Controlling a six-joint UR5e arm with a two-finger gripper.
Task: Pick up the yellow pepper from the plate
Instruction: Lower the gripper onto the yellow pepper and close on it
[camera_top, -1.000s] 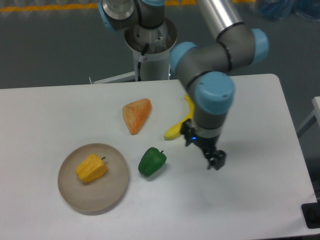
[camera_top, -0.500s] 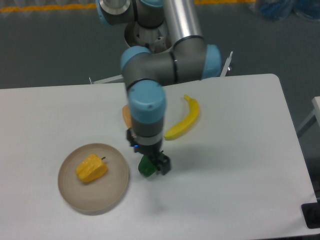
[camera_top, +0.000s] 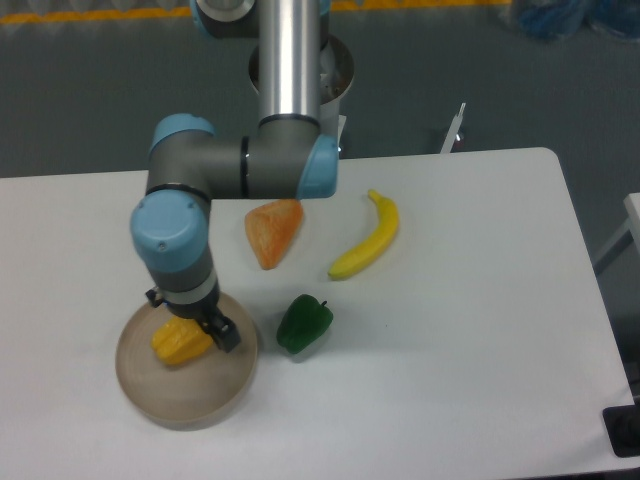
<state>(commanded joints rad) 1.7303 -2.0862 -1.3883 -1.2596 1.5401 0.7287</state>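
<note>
From my seat I see the tool over the plate in the lower left of the frame, above the yellow pepper. The wrist hides most of the fingers, and though they are spread, I cannot tell whether they touch the pepper; a dark fingertip shows on each side of the wrist. The yellow pepper lies on the plate, toward its upper middle, partly covered by the wrist above it. The plate sits on the white surface, close to its lower left edge. The arm reaches in from the top centre of the frame, bends at a blue-capped elbow and drops toward the plate. Just right of the plate, apart from it, lies the green pepper, its stem pointing up and right. Above the green pepper, near the middle of the frame, is the orange wedge, its upper edge tucked under the arm's elbow. The banana lies right of the wedge, slanting from upper right to lower left, clear of both.
</note>
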